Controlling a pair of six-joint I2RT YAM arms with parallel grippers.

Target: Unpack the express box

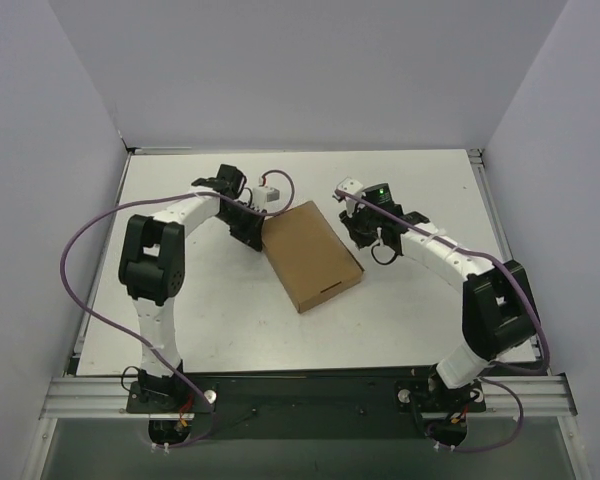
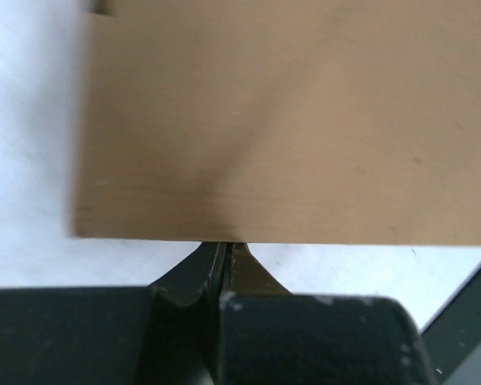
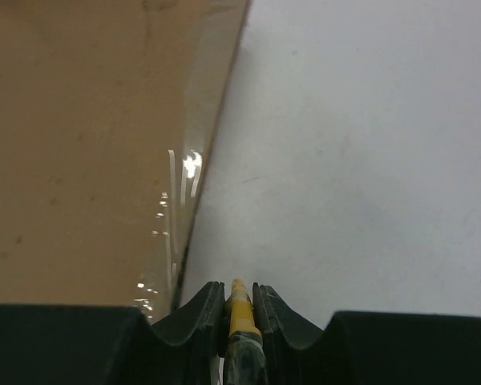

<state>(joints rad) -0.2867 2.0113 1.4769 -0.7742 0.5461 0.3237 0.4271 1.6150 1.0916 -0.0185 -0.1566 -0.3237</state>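
A: Quick, nearest first. What's on the near side of the express box (image 1: 312,258)?

B: A metal rail (image 1: 310,396) w/ both arm bases on it, well apart from the box. Left base is near-left of it, right base near-right. A purple cable (image 1: 80,270) loops out well left of the box.

A: And the box?

B: It lies flat on the white table (image 1: 420,320), turned at an angle, one corner pointing to the rail. Plain brown, lid down flat. There's a small dark slot by its near-right edge.

A: Left arm?

B: The left gripper (image 1: 255,236) sits at the box's left corner. On the wrist cam its jaws are pressed together w/ nothing between, and the left gripper (image 2: 226,250) tips are right at the box's side wall, seemingly touching.

A: Right arm?

B: The right gripper (image 1: 360,232) is just beside the box's far-right long side, over bare table. On the wrist cam the right gripper (image 3: 239,293) jaws pinch a thin yellow tool (image 3: 239,309). Its tip pointing along that side, not touching the box. A glossy tape strip (image 3: 180,200) runs down that side wall.

A: Beyond the box?

B: More white table, then a pale back wall (image 1: 300,70).
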